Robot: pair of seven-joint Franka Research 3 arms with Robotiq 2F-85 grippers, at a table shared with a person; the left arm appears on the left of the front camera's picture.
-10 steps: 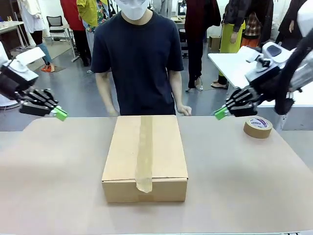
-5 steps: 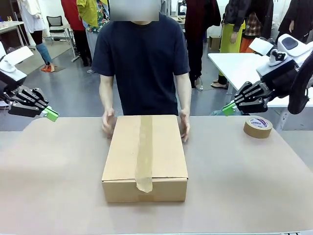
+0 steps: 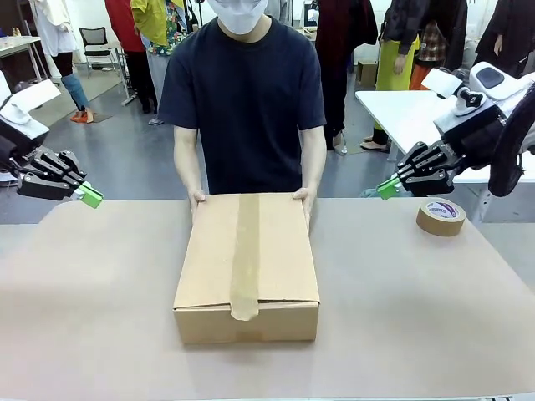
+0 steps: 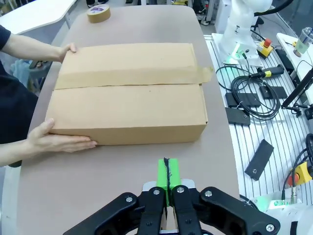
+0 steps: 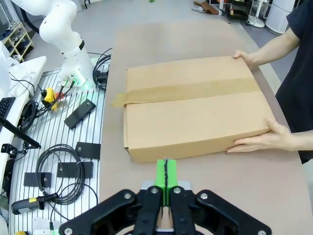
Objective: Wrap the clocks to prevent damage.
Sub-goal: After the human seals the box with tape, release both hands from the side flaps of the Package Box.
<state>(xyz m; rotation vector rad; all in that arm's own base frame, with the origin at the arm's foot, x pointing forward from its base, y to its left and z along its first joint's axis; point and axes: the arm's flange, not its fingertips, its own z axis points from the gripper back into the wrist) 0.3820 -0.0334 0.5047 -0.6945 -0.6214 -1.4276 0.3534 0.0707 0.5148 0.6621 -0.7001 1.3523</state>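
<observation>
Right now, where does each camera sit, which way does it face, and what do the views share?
Front view: between the arms, facing across the table at the person; left gripper and right gripper show.
Left wrist view: raised at the table's left side, looking down over shut jaws at the cardboard box and tape roll.
Right wrist view: mirrored from the right side, jaws shut.
Shared: the box, with the person's hands on it.

- No text, brand, number or sign can be read in these pictures.
- The round brown roll of packing tape (image 3: 440, 216) carries a printed label on its inner ring, too small and blurred to make out.
- The taped brown cardboard box (image 3: 247, 266) shows no print.
</observation>
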